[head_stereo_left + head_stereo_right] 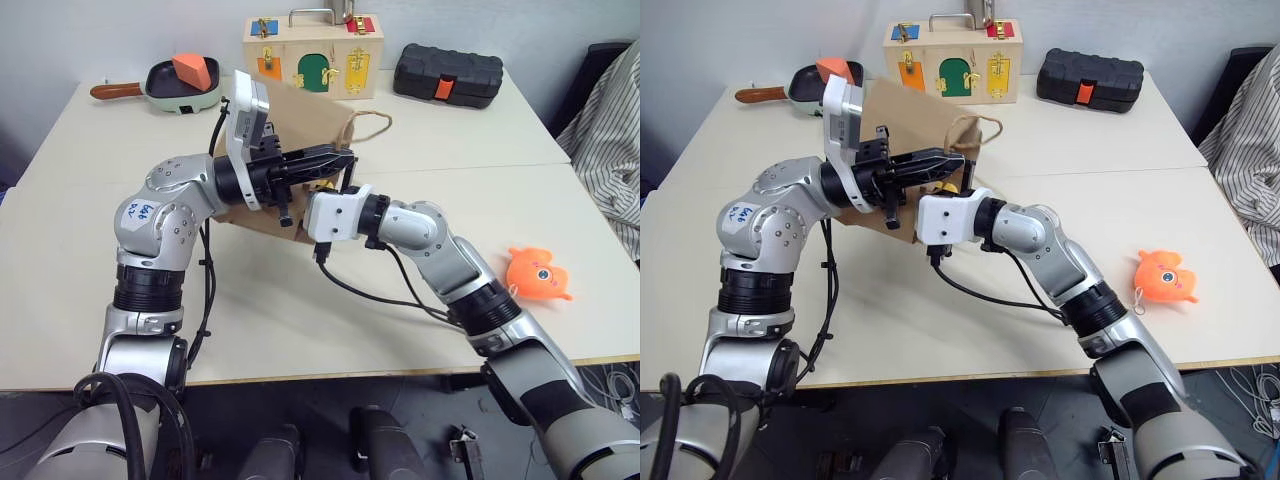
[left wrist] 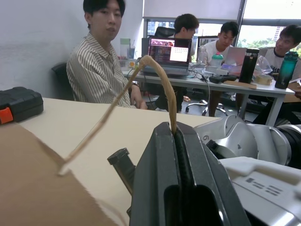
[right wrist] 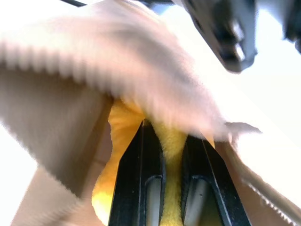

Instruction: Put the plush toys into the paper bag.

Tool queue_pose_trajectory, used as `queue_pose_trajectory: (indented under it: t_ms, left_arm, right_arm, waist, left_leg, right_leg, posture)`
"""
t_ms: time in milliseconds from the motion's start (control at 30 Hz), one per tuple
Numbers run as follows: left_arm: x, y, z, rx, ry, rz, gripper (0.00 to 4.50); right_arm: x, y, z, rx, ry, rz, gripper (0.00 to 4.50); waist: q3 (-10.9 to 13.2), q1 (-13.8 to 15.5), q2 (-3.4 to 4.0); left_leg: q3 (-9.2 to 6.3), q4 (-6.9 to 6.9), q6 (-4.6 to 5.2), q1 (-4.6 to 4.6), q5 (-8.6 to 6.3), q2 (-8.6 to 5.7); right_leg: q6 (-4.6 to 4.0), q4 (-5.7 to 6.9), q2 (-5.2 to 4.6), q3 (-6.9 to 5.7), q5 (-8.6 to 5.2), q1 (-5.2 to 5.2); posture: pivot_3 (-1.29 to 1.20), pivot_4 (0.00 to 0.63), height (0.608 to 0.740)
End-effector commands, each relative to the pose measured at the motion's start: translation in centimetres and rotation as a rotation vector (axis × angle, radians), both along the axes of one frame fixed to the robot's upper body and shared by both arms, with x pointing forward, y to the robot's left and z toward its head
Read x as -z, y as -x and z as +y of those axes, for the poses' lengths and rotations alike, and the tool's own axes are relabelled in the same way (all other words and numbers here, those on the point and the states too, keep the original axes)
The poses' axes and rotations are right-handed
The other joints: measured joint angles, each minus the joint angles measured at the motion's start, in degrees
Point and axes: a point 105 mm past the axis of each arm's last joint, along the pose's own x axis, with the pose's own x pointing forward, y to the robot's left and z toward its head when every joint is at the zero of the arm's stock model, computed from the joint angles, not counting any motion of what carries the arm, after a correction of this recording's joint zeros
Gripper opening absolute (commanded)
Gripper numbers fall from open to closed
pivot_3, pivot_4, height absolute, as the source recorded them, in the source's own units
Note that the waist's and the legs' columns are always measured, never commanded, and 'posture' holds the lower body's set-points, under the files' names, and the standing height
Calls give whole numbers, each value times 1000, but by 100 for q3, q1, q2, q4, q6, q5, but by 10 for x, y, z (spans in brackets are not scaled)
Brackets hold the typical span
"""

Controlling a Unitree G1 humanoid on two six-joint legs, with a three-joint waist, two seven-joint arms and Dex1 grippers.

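Well, no legible txt: paper bag [image 1: 300, 125].

paper bag [image 1: 300, 110]: matt brown kraft paper, twisted paper-cord handles | yellow plush toy [image 3: 171, 141]: soft fuzzy cloth | orange plush toy [image 1: 537, 272], at 4 o'clock: fleecy cloth | surface [image 1: 300, 300]: smooth matt beige | box [image 1: 310, 55]: pale wood | case [image 1: 447, 74]: black textured plastic

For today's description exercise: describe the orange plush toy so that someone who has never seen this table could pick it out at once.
Start at the pale table and go to its near edge on the robot's right, beside the right arm. There the orange plush toy lies alone on bare tabletop. Unlike the orange wedge in the pan at the far left, it is soft, rounded and has one round eye.
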Motion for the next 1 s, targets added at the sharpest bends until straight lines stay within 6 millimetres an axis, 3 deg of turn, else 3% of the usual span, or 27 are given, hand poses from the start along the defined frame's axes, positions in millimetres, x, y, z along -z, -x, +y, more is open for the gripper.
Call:
queue_pose_trajectory:
  t_ms: [33,133,333,567,600,767,867,967,1000]
  left_arm:
    - [-12,4,6,-4,35,-44,0]
    - [-13,4,6,-1,38,-43,0]
    - [-12,4,8,5,30,-34,0]
    - [-12,4,8,2,27,-37,0]
    - [-12,4,9,1,25,-38,0]
    - [-10,1,12,-15,24,-35,0]
    - [-8,1,13,-22,26,-26,0]
    - [-5,1,15,-27,31,-12,0]
    - [-4,1,15,-27,34,-8,0]
  right_arm:
    - [20,-13,2,33,-95,229,12]
    - [24,-22,1,62,-143,309,12]
    - [31,-19,0,5,-306,681,12]
    - [53,-31,-12,164,-239,686,12]
    - [53,-34,-16,193,-242,675,678]
    - [37,-21,-30,180,-245,603,2349]
    - [25,1,-39,131,-235,576,3432]
    - [8,36,-62,75,-230,567,4431]
    - [3,48,-72,69,-224,565,4472]
  waist:
    - [0,-19,0]
    - [0,-63,0]
    - [0,-101,0]
    - [0,-107,1]
    - [0,-107,1]
    - [0,-77,1]
    - [0,-71,1]
    - [0,-54,1]
    - [0,-40,1]
  left_leg:
    - [0,-1,0,0,0,0]
    - [-2,-2,0,-1,0,0]
    - [-7,-2,0,-1,0,0]
    - [-7,-3,-1,0,0,1]
    - [-6,-3,-1,0,0,0]
    - [-9,-1,0,-1,0,-1]
    - [-9,1,0,-3,-1,-4]
    - [-9,-1,0,-3,-1,-4]
    - [-10,-3,0,-3,-1,-4]
  right_leg:
    - [0,0,0,0,0,0]
    - [-1,2,0,1,0,-2]
    - [-1,3,0,-3,1,-2]
    - [-1,10,0,-1,1,-5]
    - [-1,10,-1,0,1,-5]
    - [-1,12,-2,0,1,-5]
    - [-1,11,-5,0,1,-5]
    - [-1,10,-4,1,1,-6]
    - [-1,9,-4,1,1,-6]
  posture:
    - [0,150,740]
    - [0,150,740]
    - [0,150,740]
    - [0,150,740]
    - [0,150,740]
    - [0,150,740]
    - [0,150,740]
    - [0,150,740]
    - [0,150,740]
